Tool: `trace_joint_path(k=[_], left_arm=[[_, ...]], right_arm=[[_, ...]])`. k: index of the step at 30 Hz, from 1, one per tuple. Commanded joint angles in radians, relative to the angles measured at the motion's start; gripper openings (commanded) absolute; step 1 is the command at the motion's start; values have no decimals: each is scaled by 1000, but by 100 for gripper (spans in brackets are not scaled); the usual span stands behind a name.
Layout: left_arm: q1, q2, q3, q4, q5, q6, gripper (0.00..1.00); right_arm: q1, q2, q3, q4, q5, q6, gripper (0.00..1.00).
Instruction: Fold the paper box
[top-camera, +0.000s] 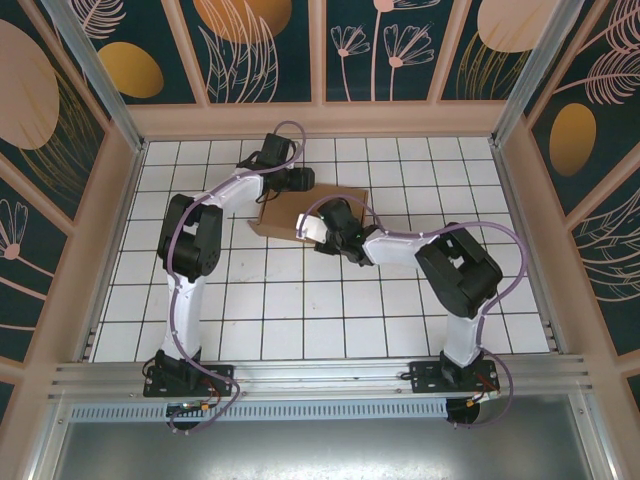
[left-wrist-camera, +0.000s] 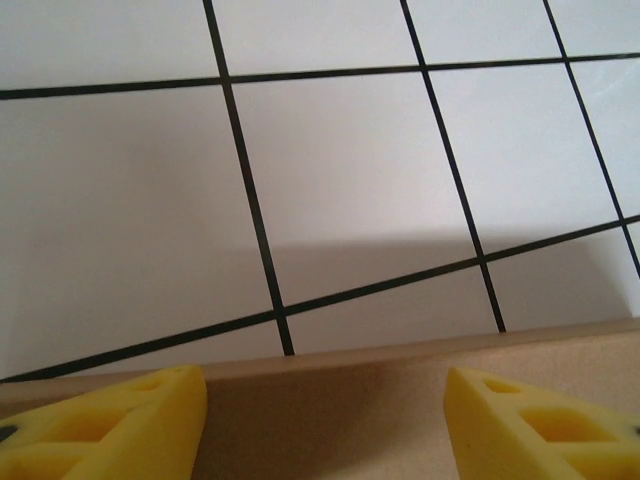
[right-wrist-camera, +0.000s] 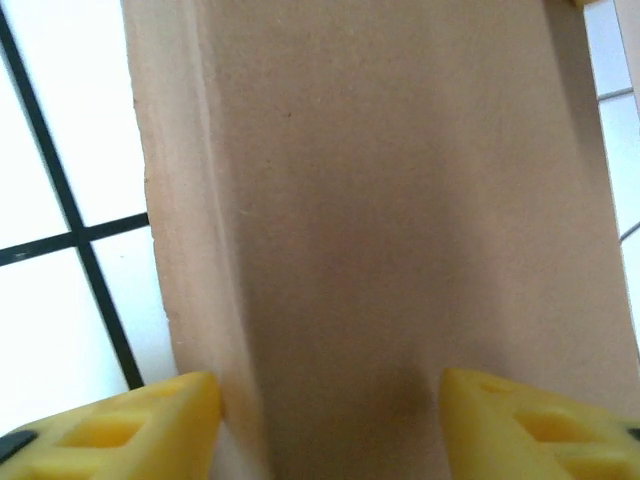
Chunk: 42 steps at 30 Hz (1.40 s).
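Plainly, the paper box (top-camera: 275, 218) is showing smooth brown cardboard. Left gripper (left-wrist-camera: 325, 390) and right gripper (right-wrist-camera: 330, 390) are hovering spread over it.

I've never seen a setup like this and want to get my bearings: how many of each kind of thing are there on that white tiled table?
Robot arms: 2 (left arm, right arm)
Paper box, brown cardboard: 1
Total: 3
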Motion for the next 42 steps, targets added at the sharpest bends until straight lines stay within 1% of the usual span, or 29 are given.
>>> trace_joint_path(k=[1, 2, 3, 5, 6, 8, 9, 10, 12, 13, 15, 16, 17, 19, 21, 23, 24, 25, 27, 28, 29, 33, 35, 37, 39, 42], left_arm=[[2, 25, -49, -72, 27, 11, 62], [2, 25, -48, -73, 32, 13, 61], [2, 25, -49, -74, 34, 11, 61], [3, 12, -53, -68, 30, 7, 61], [3, 4, -55, -65, 28, 2, 61], [8, -23, -64, -53, 46, -17, 64], [11, -37, -66, -50, 55, -27, 65], [16, -61, -78, -36, 64, -42, 67], [26, -122, -114, -2, 63, -65, 69], [33, -159, -130, 13, 42, -73, 71], [57, -227, -166, 44, -1, -77, 73], [72, -257, -186, 57, -33, -80, 73], [90, -283, -207, 72, -47, -86, 74], [136, -330, -269, 113, -51, -104, 75], [163, -362, -323, 133, -86, -102, 76], [172, -380, -373, 153, -84, -99, 77], [172, -384, -396, 162, -68, -91, 76], [172, -391, -425, 180, -49, -77, 73], [172, -414, -498, 222, -54, -56, 70], [172, -424, -533, 238, -59, -36, 70], [172, -430, -557, 249, -54, -21, 69], [171, -422, -605, 254, 17, 6, 69], [173, -407, -609, 246, 22, 14, 68], [188, -398, -617, 246, 39, 3, 64], [212, -403, -644, 279, 99, -20, 60], [240, -406, -679, 329, 183, -40, 53]], right_arm=[[8, 47, 26, 100, 127, -49, 45], [10, 50, 25, 112, 145, -46, 39], [10, 48, 25, 111, 142, -40, 37], [9, 23, 15, 100, 109, -18, 38], [9, 3, 9, 99, 96, -7, 41], [2, -75, -20, 111, 45, 64, 55], [-10, -122, -31, 99, -5, 121, 61], [-32, -178, -39, 75, -87, 204, 64], [-88, -284, -70, 74, -220, 365, 68], [-122, -333, -100, 92, -269, 445, 70], [-180, -407, -147, 119, -323, 588, 73], [-209, -430, -156, 107, -335, 656, 75], [-227, -435, -152, 81, -339, 707, 76], [-291, -409, -101, -18, -323, 810, 75], [-336, -357, -52, -91, -335, 861, 71], [-373, -312, -40, -88, -371, 896, 69], [-399, -285, -37, -74, -426, 927, 69], [-422, -254, -20, -73, -466, 971, 70], [-467, -181, 42, -111, -545, 1060, 70], [-487, -141, 76, -132, -611, 1086, 71], [-498, -111, 100, -146, -650, 1097, 73], [-508, -41, 140, -162, -642, 1095, 78], [-525, -15, 141, -141, -680, 1123, 78], [-541, 8, 131, -99, -753, 1156, 79], [-549, 35, 132, -83, -797, 1170, 79], [-553, 70, 132, -81, -813, 1175, 80]])
